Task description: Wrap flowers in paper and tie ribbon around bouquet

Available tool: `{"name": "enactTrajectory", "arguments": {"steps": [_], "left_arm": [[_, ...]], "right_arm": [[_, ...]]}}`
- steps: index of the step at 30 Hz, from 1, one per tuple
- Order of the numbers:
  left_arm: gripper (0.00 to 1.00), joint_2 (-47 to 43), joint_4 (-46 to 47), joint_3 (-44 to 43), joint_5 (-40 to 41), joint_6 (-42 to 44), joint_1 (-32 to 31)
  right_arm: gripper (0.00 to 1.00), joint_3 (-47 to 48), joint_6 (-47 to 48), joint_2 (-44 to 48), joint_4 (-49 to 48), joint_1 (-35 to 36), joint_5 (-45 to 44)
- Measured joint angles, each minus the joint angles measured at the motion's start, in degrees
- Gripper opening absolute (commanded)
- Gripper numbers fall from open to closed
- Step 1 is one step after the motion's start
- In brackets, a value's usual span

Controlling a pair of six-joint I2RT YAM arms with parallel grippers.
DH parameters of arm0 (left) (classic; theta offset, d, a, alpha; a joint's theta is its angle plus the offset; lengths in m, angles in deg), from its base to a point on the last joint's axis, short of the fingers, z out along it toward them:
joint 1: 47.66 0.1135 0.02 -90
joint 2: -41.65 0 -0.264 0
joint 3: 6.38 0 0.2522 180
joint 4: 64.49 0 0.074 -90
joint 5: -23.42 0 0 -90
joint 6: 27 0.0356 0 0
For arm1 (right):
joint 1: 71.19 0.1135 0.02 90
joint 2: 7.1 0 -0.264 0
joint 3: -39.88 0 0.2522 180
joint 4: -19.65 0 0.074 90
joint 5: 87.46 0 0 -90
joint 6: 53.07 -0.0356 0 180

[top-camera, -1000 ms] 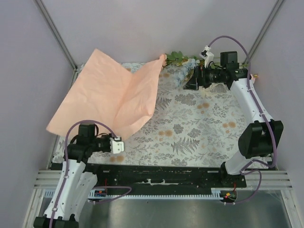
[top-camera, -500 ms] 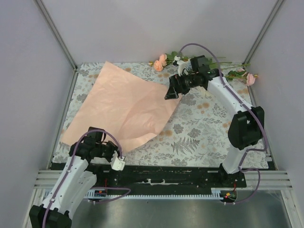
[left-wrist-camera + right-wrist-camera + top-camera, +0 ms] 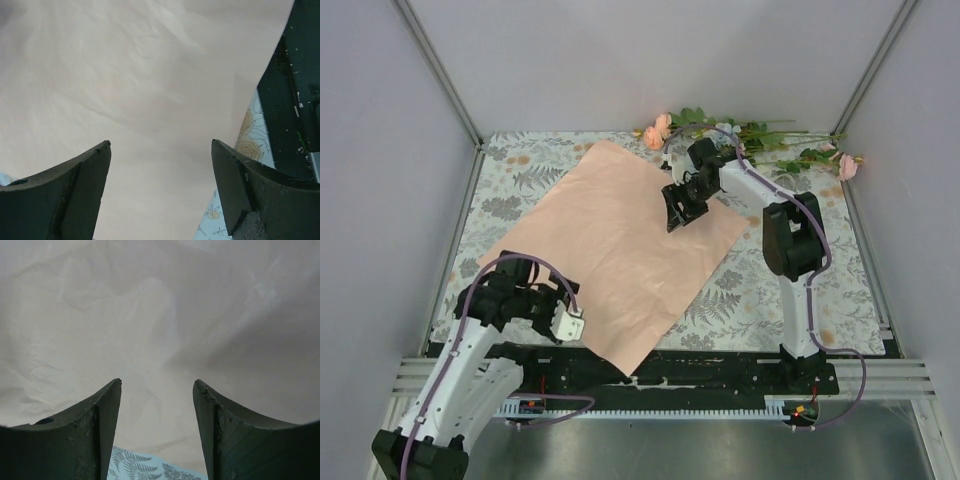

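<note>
- The paper (image 3: 620, 250) lies flat and diagonal on the counter (image 3: 790, 290); the flowers (image 3: 750, 140) rest along the counter's far edge.
- The wrist views show my left tool (image 3: 160, 190) and right tool (image 3: 157, 425) released, jaws apart above the paper.
- A second ago the sheet hung lifted and folded.

A back wall (image 3: 640, 60), a left wall (image 3: 380, 180) and a right wall (image 3: 920, 200) — all plain pale lilac-grey — close the space on three sides. A slim metal post (image 3: 437, 70) slants along each back corner. A tablecloth (image 3: 850, 270) printed with grey ferns and peach blooms on pale blue lies flat in the middle. Along its near edge runs a black plate (image 3: 720, 365) flecked with white, then an aluminium rail (image 3: 885, 378) and a white slotted duct (image 3: 670, 412). Nearest lies a brushed metal surface (image 3: 670, 455). The light is soft and even — shadows stay faint.
</note>
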Motion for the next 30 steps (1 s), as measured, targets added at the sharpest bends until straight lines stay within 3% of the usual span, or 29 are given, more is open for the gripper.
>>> {"name": "enactTrajectory", "arguments": {"steps": [5, 8, 15, 19, 22, 30], "left_arm": [[0.88, -0.33, -0.83, -9.18, 1.11, -15.06, 0.00], [0.88, 5.14, 2.40, -16.70, 2.73, -31.10, 0.17], [0.87, 29.31, 15.28, -24.24, 3.58, -58.75, 8.85], [0.86, 41.13, 20.09, -24.28, 5.25, -64.61, 10.49], [0.86, 47.54, 22.75, -24.74, 6.69, -66.47, 10.14], [0.84, 59.89, 27.36, -31.21, 9.84, -68.46, 8.66]], "right_arm": [[0.64, 0.42, 1.79, -1.09, 2.08, -0.28, -5.92], [0.69, 0.35, 3.02, -1.22, 2.86, -0.66, -7.06], [0.96, -3.76, 10.54, 9.42, 3.02, -4.02, -6.08], [0.95, -0.07, 19.56, 17.79, 2.51, -11.67, -6.12], [0.94, 4.76, 25.86, 18.82, 0.59, -17.00, -8.85], [0.89, 10.21, 42.64, 8.66, -6.14, -25.79, -17.53]]}}
